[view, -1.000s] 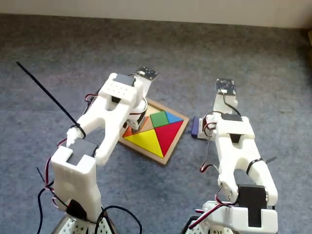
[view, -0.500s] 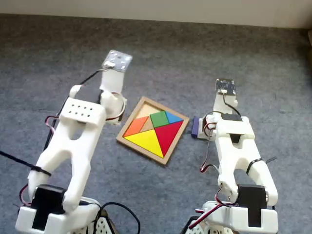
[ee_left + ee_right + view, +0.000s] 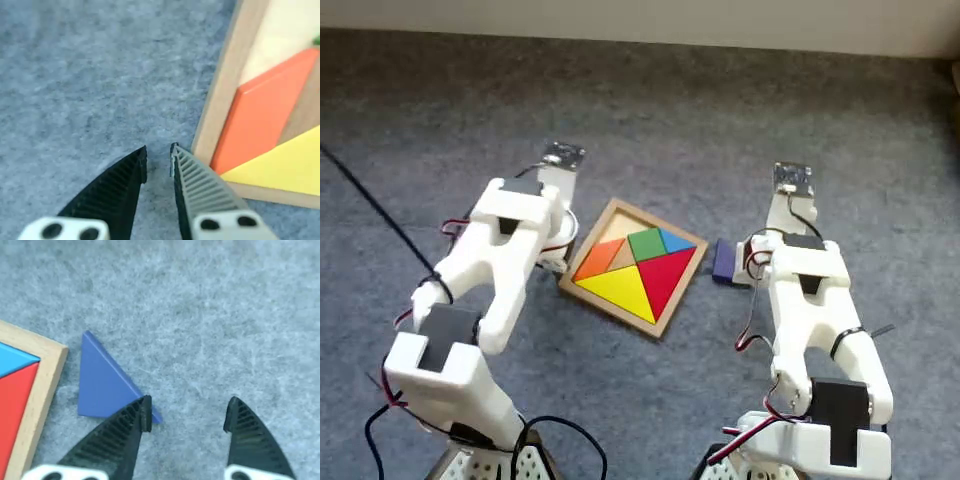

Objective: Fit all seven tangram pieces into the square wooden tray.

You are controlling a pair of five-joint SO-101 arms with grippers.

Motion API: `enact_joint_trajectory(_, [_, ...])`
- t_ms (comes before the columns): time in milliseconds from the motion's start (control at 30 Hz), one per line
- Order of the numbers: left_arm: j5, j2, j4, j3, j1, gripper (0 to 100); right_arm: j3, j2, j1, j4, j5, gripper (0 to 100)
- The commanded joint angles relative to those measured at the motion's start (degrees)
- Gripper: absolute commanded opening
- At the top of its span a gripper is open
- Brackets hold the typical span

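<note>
The square wooden tray (image 3: 682, 293) lies between my arms, holding red (image 3: 665, 275), yellow (image 3: 618, 288), orange (image 3: 598, 258), green (image 3: 645, 243), light blue (image 3: 675, 240) and pale wooden pieces. A dark blue triangle (image 3: 722, 260) lies on the carpet just off the tray's right edge. My right gripper (image 3: 188, 415) is open low over the carpet, one fingertip (image 3: 144, 415) over a corner of that triangle (image 3: 102, 382). My left gripper (image 3: 159, 160) is shut to a thin gap with nothing in it, just outside the tray's rim (image 3: 225, 85) by the orange piece (image 3: 265, 115).
Grey carpet (image 3: 720, 120) covers the whole floor, with free room behind the tray and on both sides. A black cable (image 3: 380, 215) runs across the left. Both arm bases stand at the near edge.
My left arm lifted off the tray, swung out left, then came down beside the tray's left edge. The right arm shifted slightly to the right.
</note>
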Motion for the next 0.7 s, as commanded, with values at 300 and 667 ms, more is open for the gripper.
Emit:
enact_joint_trajectory(300, [9.3,-12.6,7.5,4.4,18.1,9,-0.5,-2.9,4.0,-1.3,-0.7,23.1])
enact_joint_trajectory(667, [5.7,-32.1,5.1,14.1,20.5,9,-0.5,-2.9,5.8,-1.3,-3.4,23.1])
